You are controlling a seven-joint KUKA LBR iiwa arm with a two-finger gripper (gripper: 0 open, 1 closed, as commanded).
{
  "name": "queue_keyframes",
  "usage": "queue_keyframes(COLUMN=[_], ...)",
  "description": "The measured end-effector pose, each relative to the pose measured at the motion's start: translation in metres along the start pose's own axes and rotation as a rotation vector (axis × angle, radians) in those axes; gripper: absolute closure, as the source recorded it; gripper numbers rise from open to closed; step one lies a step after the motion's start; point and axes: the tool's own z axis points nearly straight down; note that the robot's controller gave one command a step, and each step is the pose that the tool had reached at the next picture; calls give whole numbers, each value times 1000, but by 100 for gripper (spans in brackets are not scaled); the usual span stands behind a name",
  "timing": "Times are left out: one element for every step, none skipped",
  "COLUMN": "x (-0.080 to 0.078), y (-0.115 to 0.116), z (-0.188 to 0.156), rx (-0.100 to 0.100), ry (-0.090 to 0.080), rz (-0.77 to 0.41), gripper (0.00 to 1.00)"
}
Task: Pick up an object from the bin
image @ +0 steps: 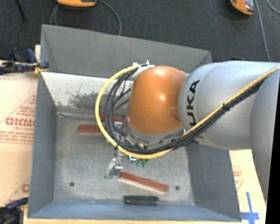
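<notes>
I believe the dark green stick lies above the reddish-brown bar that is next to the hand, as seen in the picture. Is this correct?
Not quite. The camera view shows the dark green stick below the reddish-brown bar, nearer the picture's bottom edge, not above it. The rest holds: that bar's left end is next to the hand.

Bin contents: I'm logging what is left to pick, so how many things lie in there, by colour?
Reddish-brown bars: 3, one near the front, the other two at the back left, partly under the arm
Dark green bar: 1
Total: 4 visible
</notes>
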Motion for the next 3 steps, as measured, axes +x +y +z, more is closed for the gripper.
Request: queue_keyframes(x=[-2,-2,-2], y=[-1,-1,-1], z=[-4,-4,-4], rx=[-1,-1,-1], ry=[-8,-7,-7], rz=[4,5,6], gripper=[100,0,0])
